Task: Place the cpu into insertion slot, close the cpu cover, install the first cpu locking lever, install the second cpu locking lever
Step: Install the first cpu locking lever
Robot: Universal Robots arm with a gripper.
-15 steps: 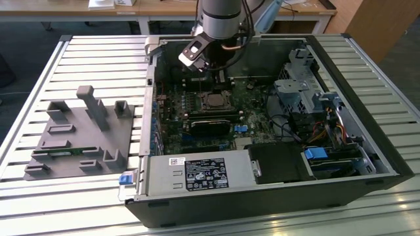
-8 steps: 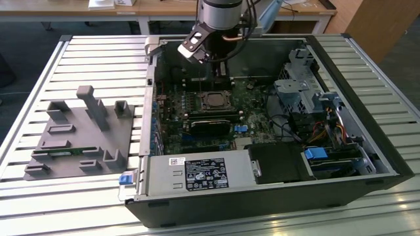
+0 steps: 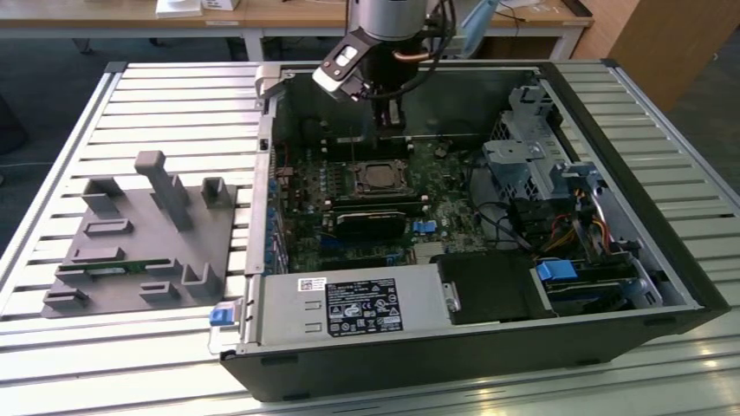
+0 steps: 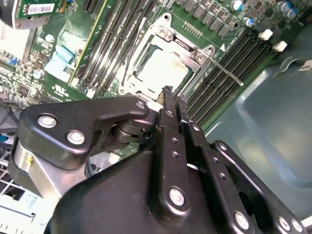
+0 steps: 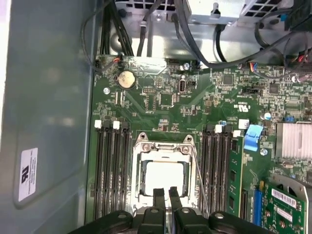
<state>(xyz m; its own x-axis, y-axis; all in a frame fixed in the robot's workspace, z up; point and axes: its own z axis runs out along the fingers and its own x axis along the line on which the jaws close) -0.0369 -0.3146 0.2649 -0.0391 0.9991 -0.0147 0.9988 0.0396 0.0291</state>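
The open computer case [image 3: 463, 364] lies on a slatted table [image 3: 173, 104]. Its green motherboard [image 5: 165, 97] carries the insertion slot [image 5: 141, 181], where the cpu [image 5: 165, 175] sits under the lowered cpu cover [image 5: 163, 148]. The gripper [image 5: 166, 194] hovers just above the slot's edge, its 2 jaws narrow, gripping nothing. 1 thin locking lever [image 4: 228, 74] angles out beside the slot.

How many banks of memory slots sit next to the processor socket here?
2. One bank lies between the socket and the case wall; the other bank lies on the socket's opposite side. None looks hidden.
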